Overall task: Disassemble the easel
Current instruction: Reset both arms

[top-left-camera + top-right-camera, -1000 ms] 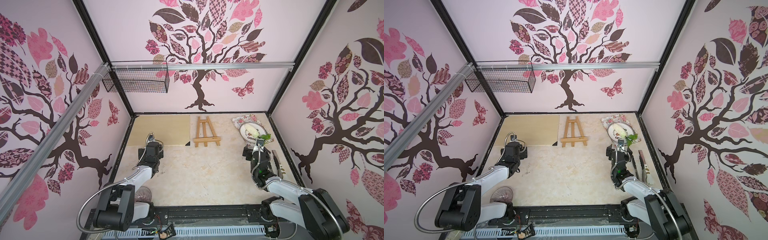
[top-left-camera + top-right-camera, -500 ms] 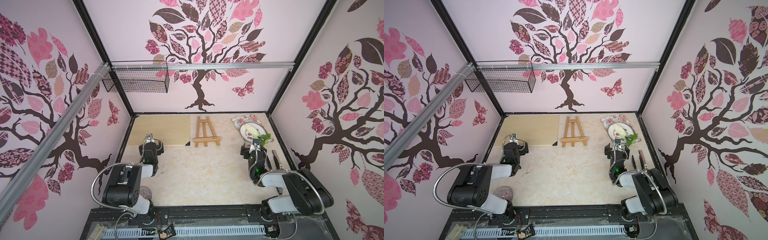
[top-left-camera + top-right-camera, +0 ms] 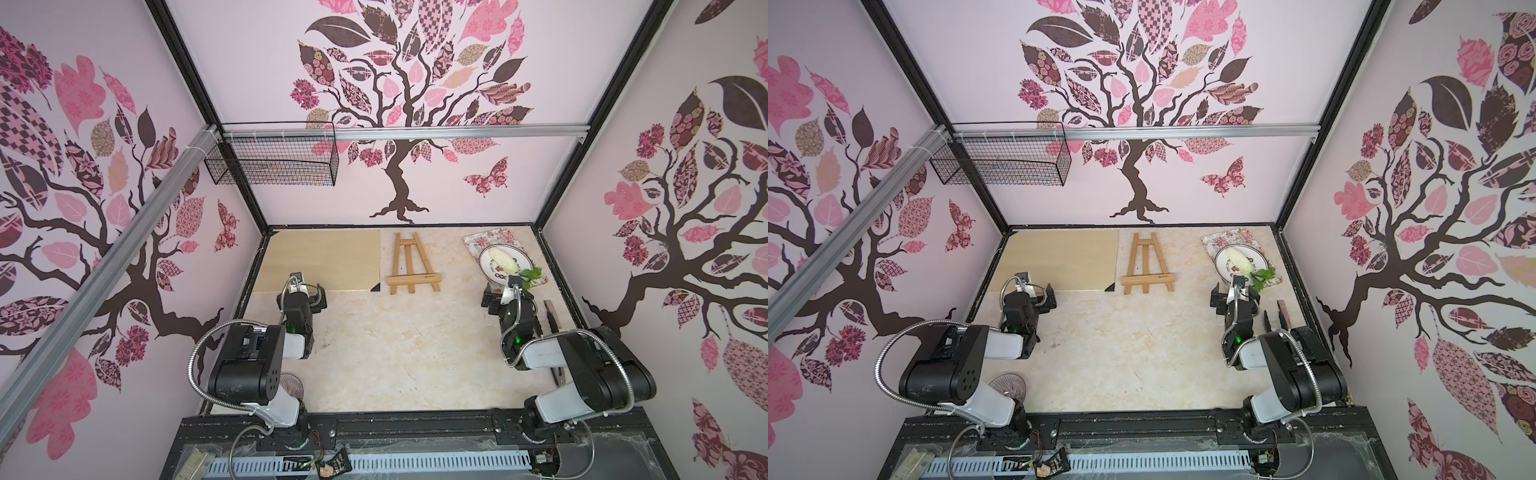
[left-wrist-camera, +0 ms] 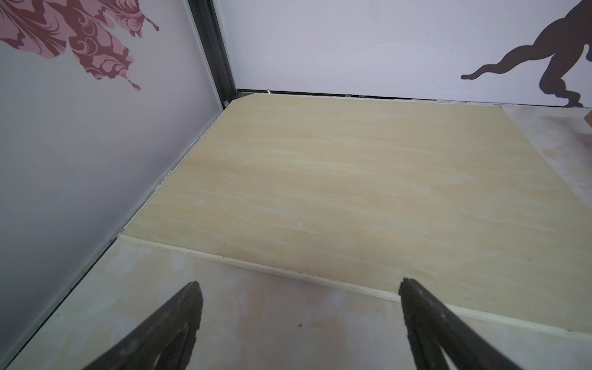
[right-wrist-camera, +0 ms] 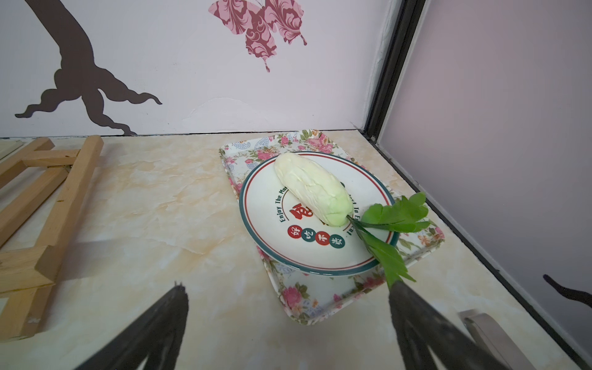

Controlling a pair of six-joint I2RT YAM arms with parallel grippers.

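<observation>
The easel (image 3: 411,266) (image 3: 1147,266), a small light-brown wooden A-frame, lies flat on the marble tabletop at the back middle, its ledge toward the front. Part of it shows at the edge of the right wrist view (image 5: 48,208). My left gripper (image 3: 309,289) (image 3: 1038,291) (image 4: 299,285) hovers open and empty over the front edge of a pale plywood board, well left of the easel. My right gripper (image 3: 505,293) (image 3: 1233,293) (image 5: 287,286) is open and empty, right of the easel, just before a floral tray.
The plywood board (image 3: 320,257) (image 4: 352,198) fills the back left corner. The floral tray (image 3: 478,243) (image 5: 298,304) holds a plate (image 5: 253,205) with a white leafy vegetable (image 5: 307,185). Dark-handled tools (image 3: 550,316) lie along the right wall. A wire basket (image 3: 270,158) hangs above.
Both arms have folded, their elbows rising toward the camera, while the two grippers stayed about where they were and remained open. The easel has not moved.
</observation>
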